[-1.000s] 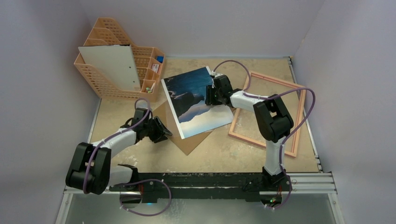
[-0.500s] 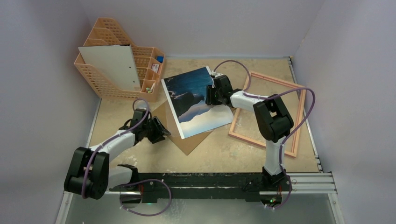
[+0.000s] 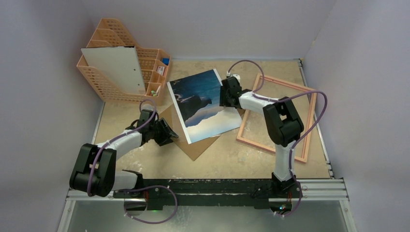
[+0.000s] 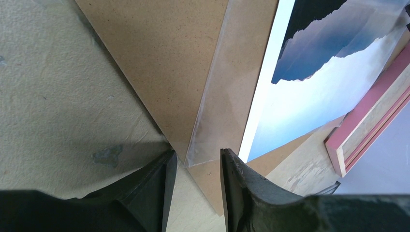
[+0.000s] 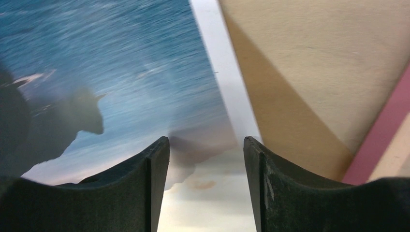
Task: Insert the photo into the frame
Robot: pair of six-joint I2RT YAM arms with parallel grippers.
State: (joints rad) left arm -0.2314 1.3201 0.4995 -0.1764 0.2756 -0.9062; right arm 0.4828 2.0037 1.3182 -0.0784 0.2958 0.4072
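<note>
The photo (image 3: 203, 104), blue sea and dark mountains, lies face up and skewed on a brown backing board (image 3: 196, 147). To its right, the pink frame (image 3: 270, 149) lies flat on the table. My right gripper (image 3: 223, 99) hovers open over the photo's right edge. In the right wrist view the photo (image 5: 121, 72) and its white border show between the spread fingers of the right gripper (image 5: 205, 145), with nothing gripped. My left gripper (image 3: 169, 134) is open at the board's left edge. A clear sheet's (image 4: 227, 96) corner sits just ahead of the left gripper (image 4: 196, 162).
An orange mesh file rack (image 3: 145, 79) holding a white board (image 3: 116, 67) stands at the back left. Grey walls close in on the left, back and right. The frame's pink edge (image 4: 367, 116) shows beyond the photo in the left wrist view.
The right gripper has drawn slightly right and back along the photo's edge, and its jaws stand wider. The left arm has stayed at the board's left edge. The photo has not moved.
</note>
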